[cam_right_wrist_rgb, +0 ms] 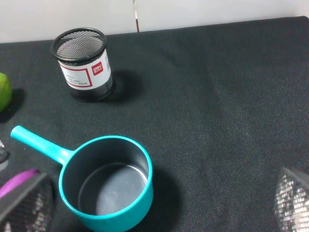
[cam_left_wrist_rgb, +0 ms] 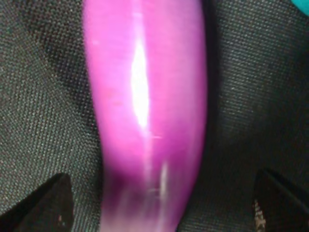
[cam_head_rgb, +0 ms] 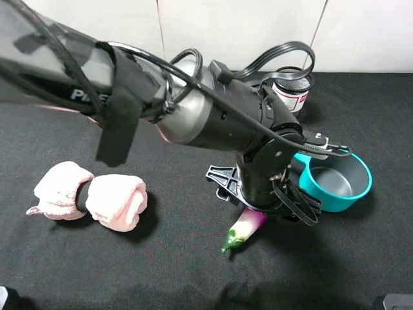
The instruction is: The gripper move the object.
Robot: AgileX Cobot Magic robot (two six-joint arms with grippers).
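A black mesh pen cup [cam_right_wrist_rgb: 82, 65] carries a white paper label [cam_right_wrist_rgb: 79, 77] with a thin red frame. At the label's upper corner a small red patch holds the brand name "deli" in white letters. The fine print inside the red frame is too small to read. In the exterior high view the same label shows only a red mark that cannot be made out. On the grey tube of the left arm [cam_head_rgb: 200, 103], white lettering starts with "PI", and a black strap hides the remaining letters.

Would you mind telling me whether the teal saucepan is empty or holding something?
Empty: the saucepan shows only its bare grey floor.
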